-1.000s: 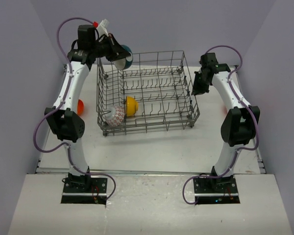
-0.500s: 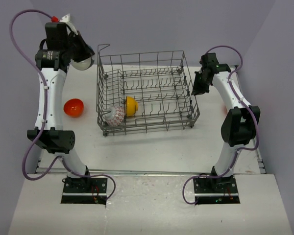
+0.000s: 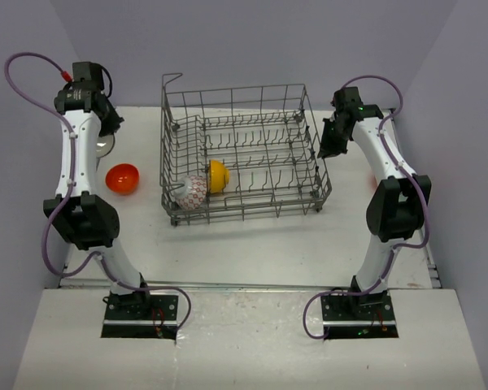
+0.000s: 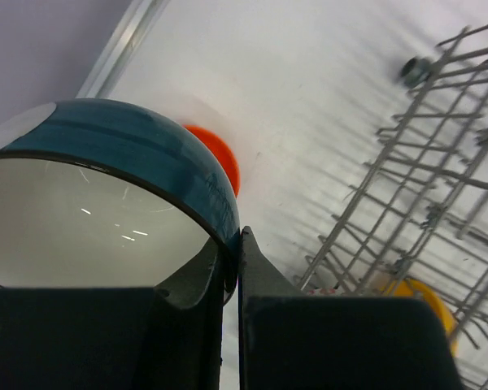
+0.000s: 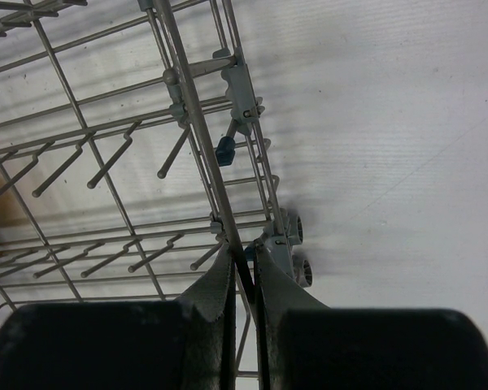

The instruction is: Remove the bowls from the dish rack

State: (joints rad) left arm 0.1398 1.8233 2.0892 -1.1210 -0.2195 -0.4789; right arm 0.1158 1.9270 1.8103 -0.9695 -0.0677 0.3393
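Observation:
My left gripper (image 4: 237, 240) is shut on the rim of a teal-blue bowl (image 4: 146, 154) with a pale inside. In the top view it (image 3: 107, 132) holds that bowl over the table's far left, just behind an orange bowl (image 3: 122, 178) lying on the table. The grey wire dish rack (image 3: 252, 106) stands in the middle. In its front left corner sit a yellow bowl (image 3: 218, 175) and a white bowl with red pattern (image 3: 193, 191). My right gripper (image 5: 244, 256) is shut on a wire of the rack's right side (image 5: 197, 122).
The table's left edge rail (image 4: 118, 45) runs close beside the held bowl. The rack's small wheels (image 5: 295, 244) sit by my right fingers. Purple walls close in the table at the back and on both sides.
My left arm has swung left from above the rack's back left corner, carrying the teal-blue bowl out and down toward the orange bowl. The right arm has not moved.

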